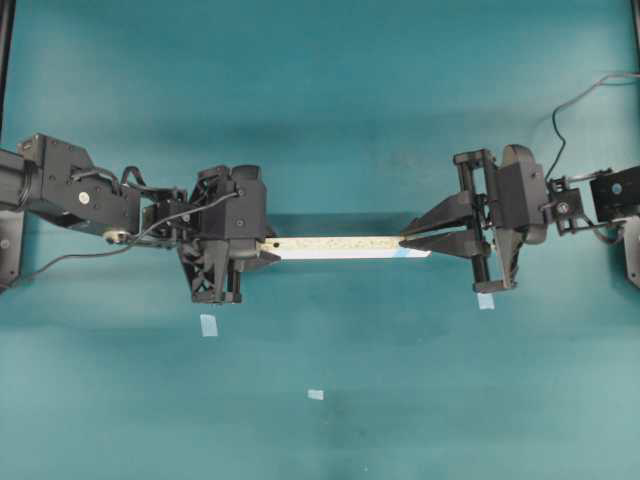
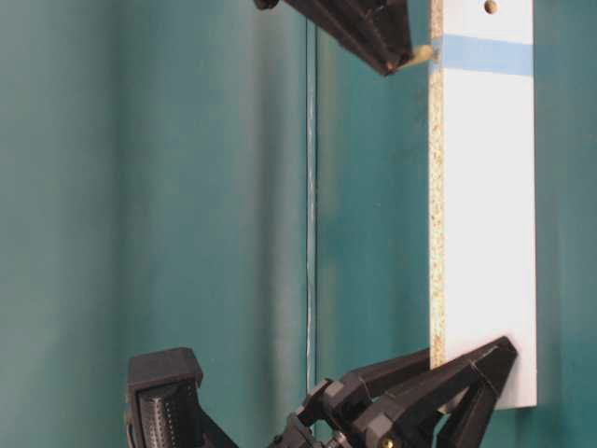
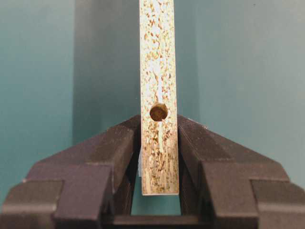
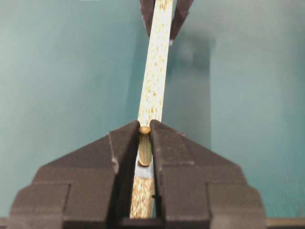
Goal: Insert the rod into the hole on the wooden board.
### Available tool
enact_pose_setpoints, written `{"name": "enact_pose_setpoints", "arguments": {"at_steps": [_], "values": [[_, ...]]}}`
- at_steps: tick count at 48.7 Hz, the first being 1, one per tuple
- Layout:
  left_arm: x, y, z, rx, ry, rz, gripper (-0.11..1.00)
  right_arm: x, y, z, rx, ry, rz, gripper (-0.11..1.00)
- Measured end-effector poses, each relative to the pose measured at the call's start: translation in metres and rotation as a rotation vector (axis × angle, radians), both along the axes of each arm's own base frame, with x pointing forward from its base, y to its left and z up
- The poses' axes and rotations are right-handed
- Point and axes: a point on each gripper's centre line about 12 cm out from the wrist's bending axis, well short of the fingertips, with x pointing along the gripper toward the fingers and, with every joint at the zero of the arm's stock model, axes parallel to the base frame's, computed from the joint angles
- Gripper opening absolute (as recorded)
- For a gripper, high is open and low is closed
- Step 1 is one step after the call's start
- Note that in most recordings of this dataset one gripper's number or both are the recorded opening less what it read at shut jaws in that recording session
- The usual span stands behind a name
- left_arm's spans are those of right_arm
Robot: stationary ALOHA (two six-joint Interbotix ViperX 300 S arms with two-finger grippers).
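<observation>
Right claw (image 4: 144,138) pinching rod (image 4: 145,145), tip against wooden board (image 4: 155,71) edge for insertion; left claw (image 3: 159,143) clamped, steadying far end.

We see the wooden board (image 3: 158,71) as rough, speckled beige particle board along its edge, with a smooth white matt face. The rod (image 4: 145,148) looks like pale bare wood. The fingers (image 3: 100,167) are matt black plastic; the worktop (image 1: 320,100) is matt teal.
</observation>
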Motion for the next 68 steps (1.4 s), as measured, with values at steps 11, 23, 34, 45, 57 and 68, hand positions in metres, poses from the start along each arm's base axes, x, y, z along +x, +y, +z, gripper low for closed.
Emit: {"name": "enact_pose_setpoints", "arguments": {"at_steps": [11, 23, 34, 45, 57, 68], "values": [[0.000, 0.000, 0.000, -0.001, 0.000, 0.001, 0.33, 0.002, 0.000, -0.004, 0.002, 0.009, -0.001, 0.12], [0.000, 0.000, 0.000, -0.001, 0.000, 0.001, 0.33, 0.001, 0.000, -0.006, 0.003, 0.014, 0.001, 0.12], [0.000, 0.000, 0.000, 0.000, 0.000, 0.000, 0.33, 0.001, 0.000, -0.007, 0.004, 0.012, -0.001, 0.12], [0.000, 0.000, 0.000, 0.000, 0.002, 0.000, 0.33, 0.003, 0.000, -0.010, 0.012, 0.007, 0.002, 0.12], [0.000, 0.000, 0.000, 0.000, 0.000, 0.000, 0.33, 0.002, 0.000, -0.012, 0.013, 0.011, 0.003, 0.12], [0.000, 0.000, 0.000, 0.000, 0.000, 0.000, 0.33, -0.009, 0.000, -0.014, 0.017, 0.028, -0.001, 0.12]]}}
